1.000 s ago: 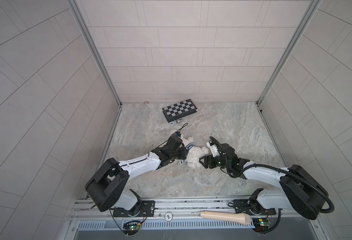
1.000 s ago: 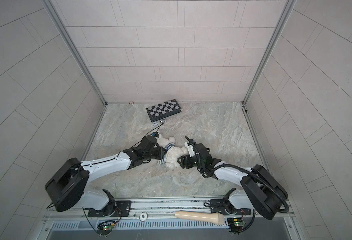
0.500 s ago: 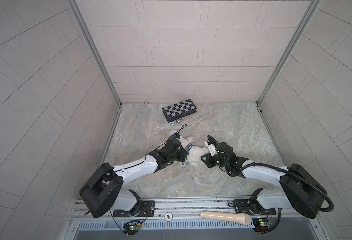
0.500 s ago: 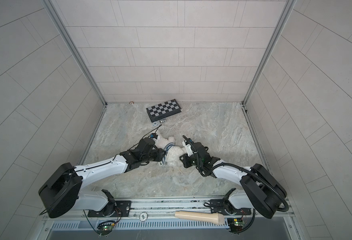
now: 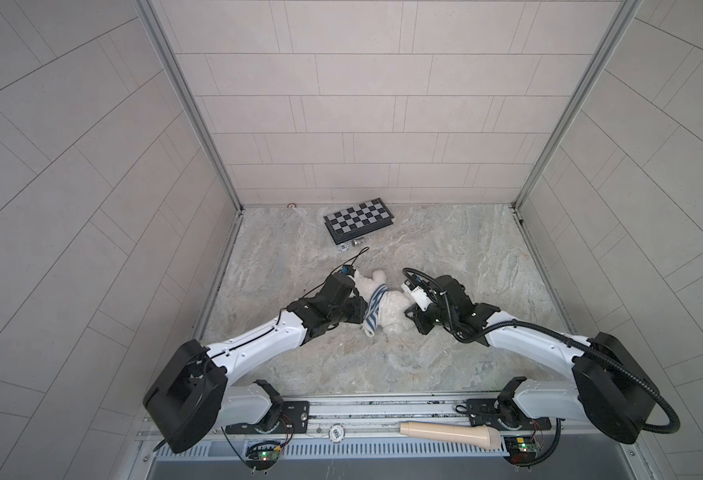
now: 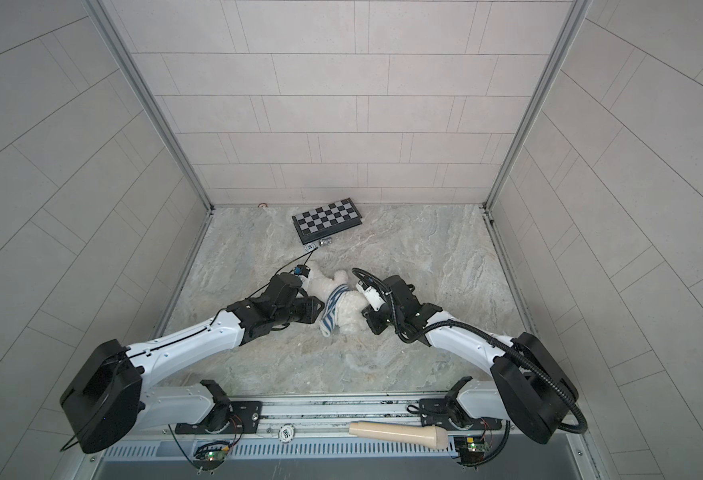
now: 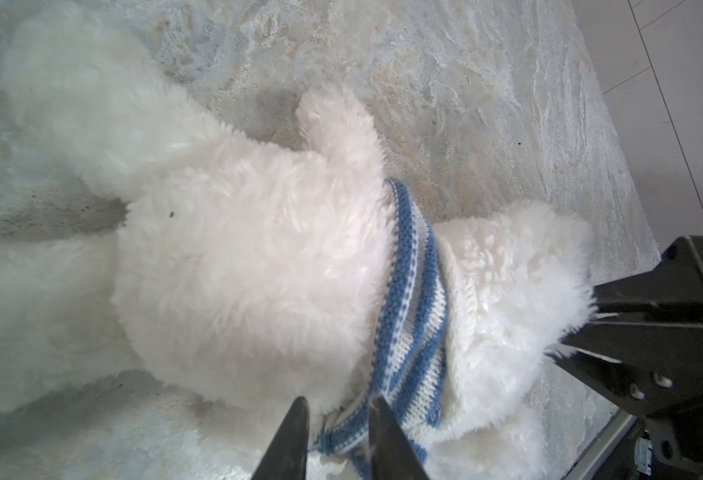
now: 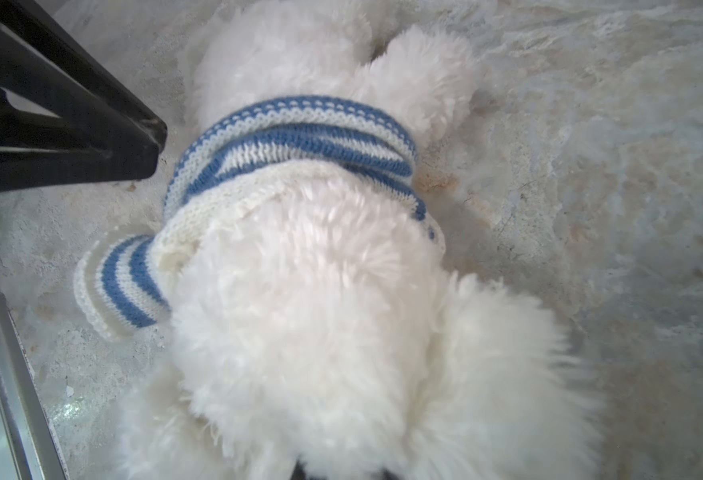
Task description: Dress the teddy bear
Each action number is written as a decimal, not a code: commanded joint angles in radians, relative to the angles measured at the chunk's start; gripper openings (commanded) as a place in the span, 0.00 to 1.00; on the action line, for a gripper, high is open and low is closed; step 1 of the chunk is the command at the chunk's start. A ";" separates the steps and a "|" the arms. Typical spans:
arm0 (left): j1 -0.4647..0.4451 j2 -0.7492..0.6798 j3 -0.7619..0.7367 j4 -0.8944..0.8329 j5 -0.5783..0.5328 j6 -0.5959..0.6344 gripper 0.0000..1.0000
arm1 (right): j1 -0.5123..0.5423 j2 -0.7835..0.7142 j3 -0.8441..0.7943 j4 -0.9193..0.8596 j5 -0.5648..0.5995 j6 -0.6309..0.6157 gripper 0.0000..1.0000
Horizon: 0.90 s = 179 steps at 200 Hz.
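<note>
The teddy bear (image 5: 392, 311) lay on the counter (image 5: 445, 249), in the middle, between the two arms. A blue and white striped shirt (image 5: 373, 306) was bunched in a ring around its body. The left gripper (image 7: 339, 436) was partly open near the shirt's edge, holding nothing. The right gripper (image 5: 413, 319) pressed into the bear's fur. Its fingers were hidden, so I could not tell if it held on.
</note>
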 commanded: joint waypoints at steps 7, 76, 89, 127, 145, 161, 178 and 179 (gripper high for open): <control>-0.015 0.003 -0.028 0.002 0.021 0.029 0.28 | -0.004 0.039 0.034 -0.052 -0.013 -0.078 0.00; -0.052 0.071 0.014 0.016 -0.021 0.038 0.34 | -0.004 0.056 0.045 -0.061 -0.043 -0.091 0.00; -0.049 0.083 0.022 0.014 -0.037 0.038 0.31 | -0.004 0.046 0.037 -0.057 -0.044 -0.091 0.00; -0.045 0.077 0.014 0.054 -0.016 0.025 0.29 | -0.003 0.032 0.018 -0.049 -0.048 -0.093 0.00; -0.034 0.056 -0.001 0.079 0.008 0.016 0.33 | -0.003 0.029 0.014 -0.047 -0.047 -0.094 0.00; -0.017 0.034 -0.016 0.100 0.031 0.004 0.39 | -0.002 0.026 0.012 -0.047 -0.045 -0.097 0.00; -0.012 0.021 -0.008 0.076 0.009 0.023 0.41 | -0.002 0.023 0.010 -0.042 -0.044 -0.097 0.00; -0.011 0.020 -0.007 0.073 0.006 0.025 0.40 | -0.001 0.023 0.010 -0.041 -0.045 -0.096 0.00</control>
